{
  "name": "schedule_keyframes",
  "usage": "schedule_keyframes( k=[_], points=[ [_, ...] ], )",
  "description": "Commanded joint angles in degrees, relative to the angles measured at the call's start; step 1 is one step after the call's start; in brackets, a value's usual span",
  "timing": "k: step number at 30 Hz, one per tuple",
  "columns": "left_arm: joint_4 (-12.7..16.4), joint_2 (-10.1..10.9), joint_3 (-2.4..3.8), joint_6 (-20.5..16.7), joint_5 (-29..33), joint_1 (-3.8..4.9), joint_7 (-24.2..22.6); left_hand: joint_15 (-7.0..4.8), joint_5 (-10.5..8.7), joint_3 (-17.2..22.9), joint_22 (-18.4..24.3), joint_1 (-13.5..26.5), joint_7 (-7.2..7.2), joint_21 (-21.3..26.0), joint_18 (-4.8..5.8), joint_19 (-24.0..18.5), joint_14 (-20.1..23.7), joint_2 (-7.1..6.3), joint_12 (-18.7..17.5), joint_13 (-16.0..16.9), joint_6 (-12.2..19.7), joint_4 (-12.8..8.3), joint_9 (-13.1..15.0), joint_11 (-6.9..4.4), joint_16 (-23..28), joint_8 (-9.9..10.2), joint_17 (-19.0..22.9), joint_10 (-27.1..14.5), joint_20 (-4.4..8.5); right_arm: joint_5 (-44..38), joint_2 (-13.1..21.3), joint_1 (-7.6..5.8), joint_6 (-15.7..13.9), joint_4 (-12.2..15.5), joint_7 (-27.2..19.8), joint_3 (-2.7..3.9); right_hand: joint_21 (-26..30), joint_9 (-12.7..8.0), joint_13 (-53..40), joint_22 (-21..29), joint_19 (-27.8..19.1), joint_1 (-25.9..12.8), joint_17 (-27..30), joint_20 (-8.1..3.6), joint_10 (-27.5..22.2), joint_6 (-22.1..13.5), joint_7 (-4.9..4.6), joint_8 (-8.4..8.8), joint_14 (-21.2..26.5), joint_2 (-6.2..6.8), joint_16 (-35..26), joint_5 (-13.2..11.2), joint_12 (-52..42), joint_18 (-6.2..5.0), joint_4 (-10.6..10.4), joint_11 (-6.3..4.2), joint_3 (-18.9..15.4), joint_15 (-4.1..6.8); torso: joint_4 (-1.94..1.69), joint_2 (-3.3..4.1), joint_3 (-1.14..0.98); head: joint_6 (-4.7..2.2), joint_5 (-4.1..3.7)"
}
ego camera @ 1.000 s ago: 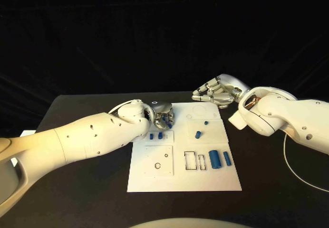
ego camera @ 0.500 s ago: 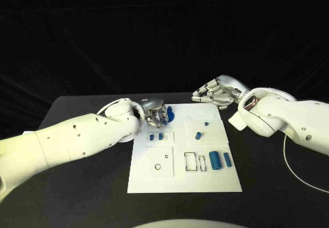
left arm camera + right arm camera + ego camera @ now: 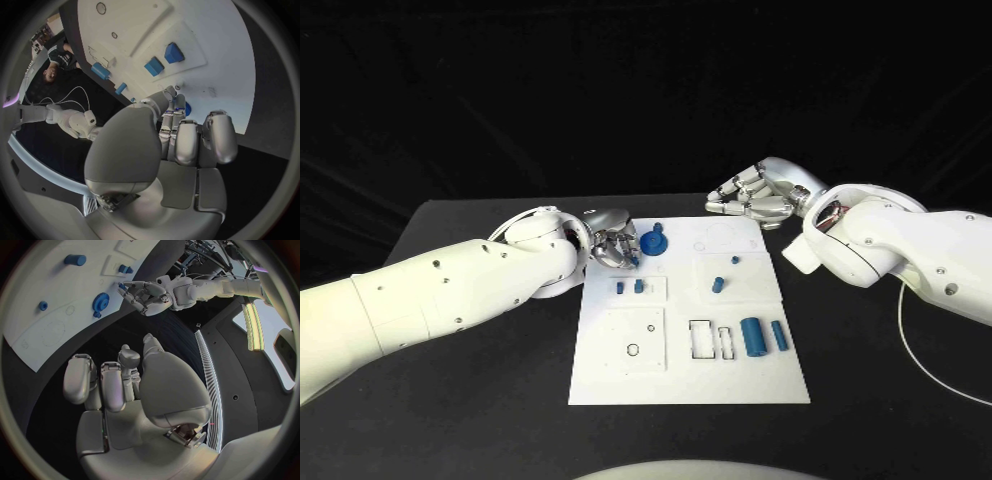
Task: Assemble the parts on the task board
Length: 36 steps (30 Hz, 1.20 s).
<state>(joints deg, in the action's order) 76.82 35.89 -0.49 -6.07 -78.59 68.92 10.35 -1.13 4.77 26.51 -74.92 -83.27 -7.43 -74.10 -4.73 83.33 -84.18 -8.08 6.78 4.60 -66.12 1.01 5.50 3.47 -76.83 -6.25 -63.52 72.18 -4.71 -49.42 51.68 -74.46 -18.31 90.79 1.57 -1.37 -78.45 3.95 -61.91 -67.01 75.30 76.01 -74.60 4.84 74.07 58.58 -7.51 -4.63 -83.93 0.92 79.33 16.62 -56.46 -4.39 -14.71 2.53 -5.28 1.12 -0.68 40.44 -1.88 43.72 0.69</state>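
The white task board [image 3: 687,385] lies mid-table. A blue gear [image 3: 656,241] rests flat near its far left corner, also seen as a toothed disc [image 3: 100,301] in the right wrist view. My left hand [image 3: 610,246] hovers just left of the gear with loosely bent fingers [image 3: 187,145] and a small blue part at their tips. Two small blue parts [image 3: 629,287] stand in a recess below it. Two more blue parts [image 3: 715,283] sit mid-board, and a blue cylinder [image 3: 753,335] with a thin bar [image 3: 779,335] lies at the right. My right hand [image 3: 759,198] hangs curled and empty beyond the far right corner.
Two open rectangular slots [image 3: 711,341] and a plate with a round hole [image 3: 633,349] mark the board's near half. Black table [image 3: 473,400] surrounds the board on all sides. My left forearm [image 3: 444,295] crosses the table's left part.
My left hand has drawn back to the left off the board's far corner, uncovering the blue gear, which now lies free. The right hand has stayed put.
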Motion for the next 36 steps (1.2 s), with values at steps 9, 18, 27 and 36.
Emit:
schedule_keyframes(
  k=[9,18,27,36],
  points=[
    [-0.9,-0.3,0.01,3.6,1.3,-0.1,1.7,0.03,-0.27,0.4,-4.6,0.5,-0.28,-0.2,1.0,0.4,-0.9,0.1,-0.4,0.1,0.0,0.0,0.0,0.04,0.2,0.2,0.2,0.6,-0.12,-0.2,-0.1,0.04,0.9,0.0,-0.5,-0.01,0.3,0.0,-0.1,0.0,-0.2,0.1,-0.1,0.06,-0.3,0.5,-0.03,0.2,-3.0,-0.48,-0.2,0.3,-0.3,-0.68,0.1,0.13,-0.3,0.35,0.05,-0.02,-0.03,0.15,0.23],
    [-1.3,-0.6,-0.01,4.2,1.2,-0.37,2.3,0.02,-0.27,0.4,-4.6,0.5,-0.25,-0.1,0.98,0.4,-0.9,0.11,-0.4,0.1,0.0,-0.1,0.0,0.02,0.3,0.2,0.3,0.6,-0.12,-0.2,-0.1,0.04,0.9,0.0,-0.4,-0.01,0.3,0.0,-0.1,0.0,-0.2,0.1,-0.1,0.06,-0.3,0.5,-0.03,0.2,-3.0,-0.48,-0.2,0.3,-0.3,-0.68,0.1,0.13,-0.3,0.35,0.07,-0.02,-0.05,0.23,0.29],
    [-1.4,-0.8,-0.03,4.5,1.2,-0.44,2.1,0.02,-0.27,0.4,-4.6,0.5,-0.25,-0.1,0.98,0.4,-0.9,0.11,-0.4,0.1,0.0,-0.1,0.0,0.02,0.3,0.2,0.3,0.6,-0.12,-0.2,-0.1,0.04,0.9,0.0,-0.5,-0.01,0.3,0.0,-0.1,0.0,-0.2,0.1,-0.1,0.06,-0.3,0.5,-0.03,0.2,-3.0,-0.48,-0.2,0.3,-0.3,-0.68,0.1,0.13,-0.3,0.35,0.06,-0.03,-0.02,0.28,0.25],
    [-2.1,-1.3,-0.1,5.5,1.2,-0.48,2.8,0.49,-0.27,0.9,-4.3,1.6,-0.94,0.5,0.89,0.1,-0.7,-0.48,-1.9,-0.2,2.0,-0.2,-0.7,0.68,0.5,1.8,0.9,-0.8,-0.39,-0.2,-0.1,0.04,1.0,0.0,-0.4,-0.01,0.3,0.0,-0.1,0.0,-0.2,0.1,-0.1,0.06,-0.3,0.5,-0.03,0.2,-3.0,-0.48,-0.2,0.3,-0.3,-0.68,0.1,0.13,-0.3,0.35,0.09,0.01,-0.02,0.29,0.28]
  ],
)
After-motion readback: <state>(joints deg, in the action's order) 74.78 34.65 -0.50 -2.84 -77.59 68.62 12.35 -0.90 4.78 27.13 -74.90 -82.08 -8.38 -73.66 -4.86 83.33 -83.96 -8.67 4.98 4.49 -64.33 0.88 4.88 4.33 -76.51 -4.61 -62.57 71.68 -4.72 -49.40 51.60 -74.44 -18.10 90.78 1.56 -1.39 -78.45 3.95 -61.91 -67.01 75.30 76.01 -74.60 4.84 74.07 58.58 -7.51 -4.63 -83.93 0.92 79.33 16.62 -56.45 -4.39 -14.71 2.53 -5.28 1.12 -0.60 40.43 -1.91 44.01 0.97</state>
